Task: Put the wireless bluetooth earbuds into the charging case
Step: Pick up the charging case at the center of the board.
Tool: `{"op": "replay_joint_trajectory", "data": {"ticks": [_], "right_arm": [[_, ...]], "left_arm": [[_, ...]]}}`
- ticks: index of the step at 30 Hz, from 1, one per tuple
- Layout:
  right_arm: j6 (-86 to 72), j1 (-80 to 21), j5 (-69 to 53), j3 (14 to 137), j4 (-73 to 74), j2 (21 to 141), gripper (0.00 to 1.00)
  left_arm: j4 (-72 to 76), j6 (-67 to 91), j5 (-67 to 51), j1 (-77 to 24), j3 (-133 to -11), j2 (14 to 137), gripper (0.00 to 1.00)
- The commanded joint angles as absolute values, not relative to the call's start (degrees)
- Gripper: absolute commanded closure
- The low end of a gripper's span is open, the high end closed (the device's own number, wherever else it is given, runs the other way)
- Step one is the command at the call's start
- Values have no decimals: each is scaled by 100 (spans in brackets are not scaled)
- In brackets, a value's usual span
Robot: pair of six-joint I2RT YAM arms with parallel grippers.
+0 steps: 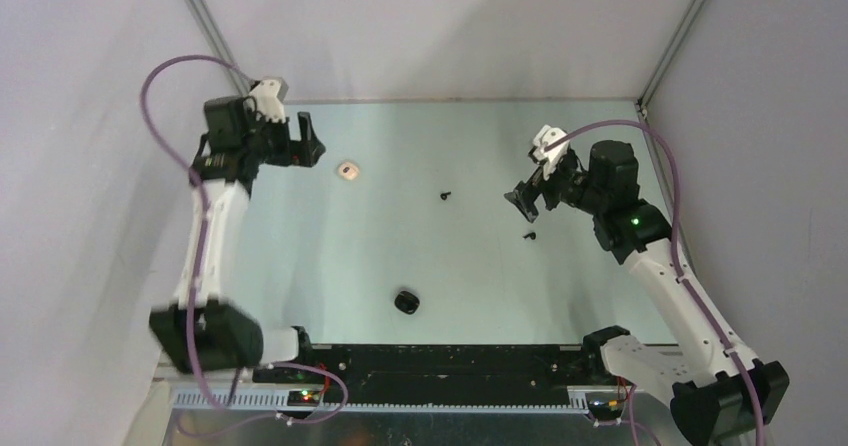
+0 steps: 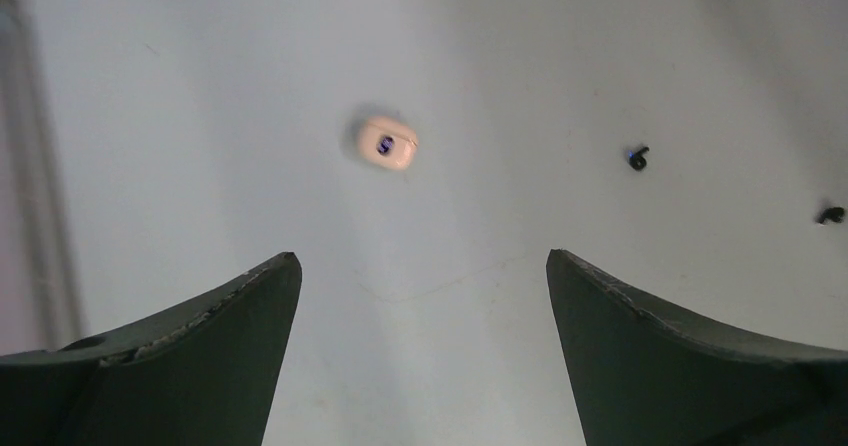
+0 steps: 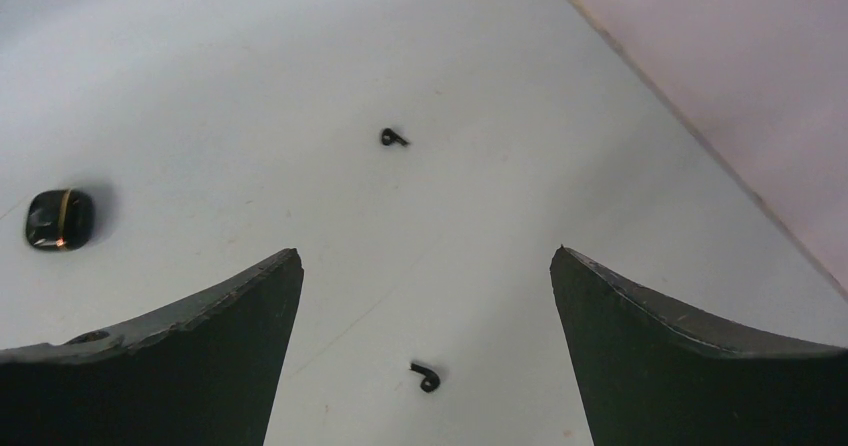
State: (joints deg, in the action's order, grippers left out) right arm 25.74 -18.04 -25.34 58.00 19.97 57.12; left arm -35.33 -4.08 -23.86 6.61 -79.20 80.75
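Note:
Two tiny black earbuds lie on the pale table, one mid-table [image 1: 446,196] [image 2: 638,157] [image 3: 393,137] and one further right [image 1: 530,235] [image 2: 829,214] [image 3: 427,376]. A cream charging case [image 1: 347,171] [image 2: 384,144] with a dark mark on top sits at the back left. My left gripper [image 1: 311,142] [image 2: 420,256] hangs open just left of it, holding nothing. A black charging case [image 1: 405,302] [image 3: 58,219] rests near the front middle. My right gripper [image 1: 521,203] [image 3: 425,253] is open and empty, hovering high above the right-hand earbud.
Grey enclosure walls close in the table [image 1: 560,276] at the back and both sides. The back wall [image 3: 740,56] runs close along the right of the right wrist view. The arm bases and a black rail [image 1: 440,361] line the near edge.

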Motion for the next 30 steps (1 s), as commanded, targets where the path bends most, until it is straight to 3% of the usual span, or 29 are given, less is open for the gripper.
{"op": "replay_joint_trajectory", "data": {"ticks": [1, 9, 17, 23, 30], "right_arm": [[3024, -2310, -3214, 5810, 2082, 5885, 1], [3784, -4551, -1757, 5853, 1912, 6764, 0], [3072, -5536, -1223, 5979, 1476, 8298, 0], [2369, -5756, -1128, 6792, 2188, 9322, 3], [1929, -6218, -1583, 6948, 2475, 9590, 3]], "left_arm": [[-2752, -1221, -1982, 635, -6759, 6573, 1], [-3446, -2136, -2974, 640, -5812, 5049, 1], [-2904, -2574, -3357, 641, -4393, 3365, 0], [-3144, -2651, -3454, 641, -4527, 3490, 1], [-3163, -2599, -3455, 637, -4597, 3668, 1]]}}
